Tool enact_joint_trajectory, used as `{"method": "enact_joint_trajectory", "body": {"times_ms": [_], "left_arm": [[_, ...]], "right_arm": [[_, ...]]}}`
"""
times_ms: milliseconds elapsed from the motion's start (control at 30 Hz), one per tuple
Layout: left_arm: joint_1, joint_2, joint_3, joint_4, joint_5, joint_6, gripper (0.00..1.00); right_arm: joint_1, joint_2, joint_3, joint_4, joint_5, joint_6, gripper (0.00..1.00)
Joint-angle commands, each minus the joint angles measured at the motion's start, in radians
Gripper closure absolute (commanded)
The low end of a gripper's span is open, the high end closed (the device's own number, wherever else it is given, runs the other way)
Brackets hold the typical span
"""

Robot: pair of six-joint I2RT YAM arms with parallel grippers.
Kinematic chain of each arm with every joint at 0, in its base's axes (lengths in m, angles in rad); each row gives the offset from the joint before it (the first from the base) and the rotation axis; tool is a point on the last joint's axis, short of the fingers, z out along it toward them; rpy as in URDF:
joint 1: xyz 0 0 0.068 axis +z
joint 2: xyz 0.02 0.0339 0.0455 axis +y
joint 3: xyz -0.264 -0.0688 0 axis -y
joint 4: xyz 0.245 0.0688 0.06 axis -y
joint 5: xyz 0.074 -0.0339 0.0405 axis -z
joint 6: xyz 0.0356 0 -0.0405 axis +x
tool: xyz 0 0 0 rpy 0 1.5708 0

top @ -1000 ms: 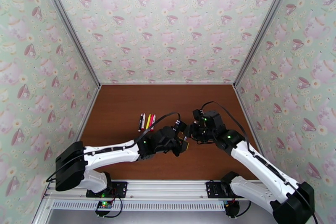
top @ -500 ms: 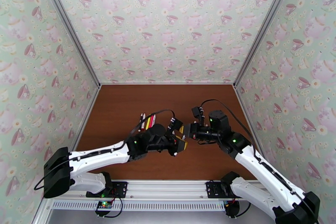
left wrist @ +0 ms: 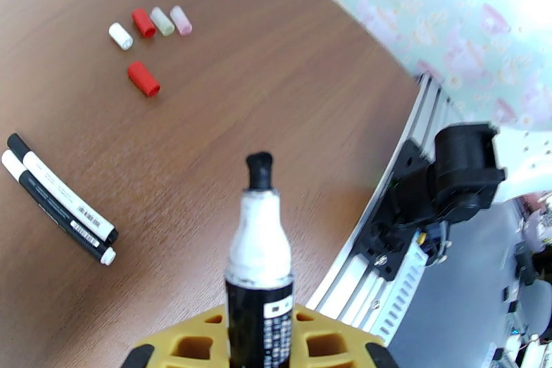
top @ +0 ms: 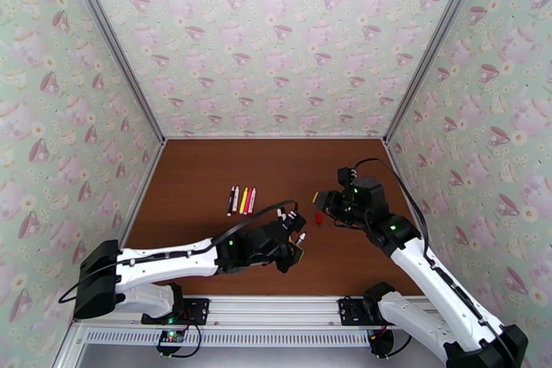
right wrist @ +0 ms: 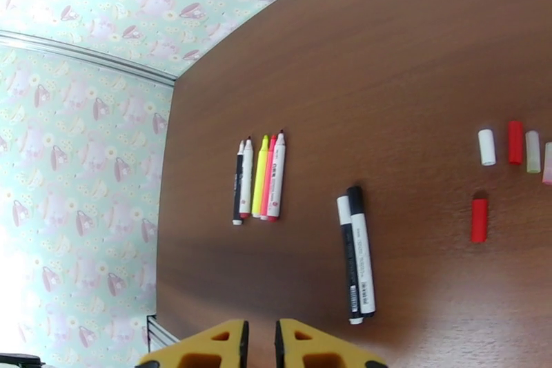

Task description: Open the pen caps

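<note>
- Pen caps (right wrist: 515, 142): five are lying loose at the right edge of the right wrist view.
- Five pens (right wrist: 259, 179), centre-left, are showing bare tips; two pens (right wrist: 357, 255), centre, are possibly awaiting uncapping.
- Left gripper (left wrist: 259, 345) is clamping an uncapped marker (left wrist: 261, 238); the left wrist view is resolving its tip, the top view is not.
- Right gripper (right wrist: 261, 345) is sitting slightly open, empty.

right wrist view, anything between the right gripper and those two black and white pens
Nothing visible does. Bare table lies between the right gripper and the two pens. The lone red cap lies off to one side of them, the row of five pens to the other.
</note>
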Motion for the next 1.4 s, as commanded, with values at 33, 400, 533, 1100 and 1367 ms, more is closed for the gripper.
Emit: {"method": "enact_joint_trajectory", "body": {"times_ms": [33,400,533,1100,1367], "left_arm": [[0.057,-0.093,-0.061,0.079,0.057,-0.057,1.0],[0.118,-0.183,-0.121,0.121,0.039,-0.091,0.97],[0.125,-0.164,-0.116,0.123,0.04,-0.088,0.97],[0.132,-0.105,-0.086,0.119,0.018,-0.092,0.96],[0.133,-0.084,-0.07,0.102,0.019,-0.09,0.96]], "right_arm": [[-0.008,0.019,0.027,-0.138,-0.002,-0.132,0.98],[-0.034,0.207,0.039,-0.326,0.141,-0.321,0.96],[-0.063,0.315,0.038,-0.314,0.172,-0.357,0.95],[-0.106,0.634,0.105,-0.199,0.243,-0.399,0.94],[-0.109,0.729,0.143,-0.172,0.264,-0.411,0.93]]}}
